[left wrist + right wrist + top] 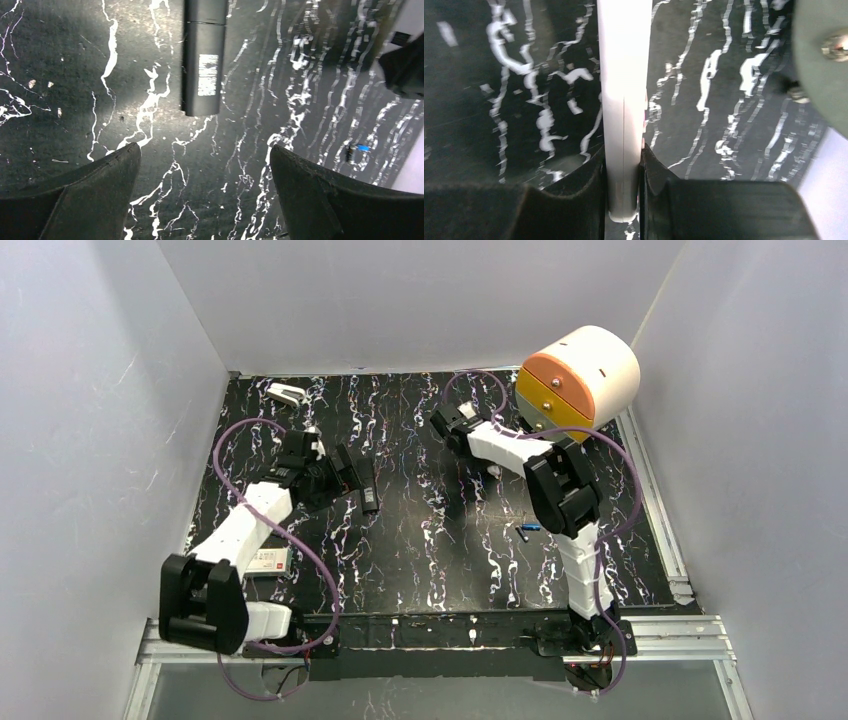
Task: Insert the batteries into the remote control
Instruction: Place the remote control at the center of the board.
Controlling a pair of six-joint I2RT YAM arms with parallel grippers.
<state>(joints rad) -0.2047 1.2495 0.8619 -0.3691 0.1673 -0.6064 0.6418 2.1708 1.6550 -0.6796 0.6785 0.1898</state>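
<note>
Lying just ahead of the released left gripper (205, 152) is a black remote (202, 65), two batteries (361, 149) off to its right; the outstretched right gripper (623, 170) clenches a white remote (623, 75).

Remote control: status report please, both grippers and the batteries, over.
Left gripper open, over table, just short of black remote. Right gripper shut on slim white bar. Two batteries loose beside right arm, uncovered.

I see a round cream cabinet (590, 375) with orange and yellow drawers at the far right of the black marbled table (420, 550). A small white object (285, 393) lies far left.
</note>
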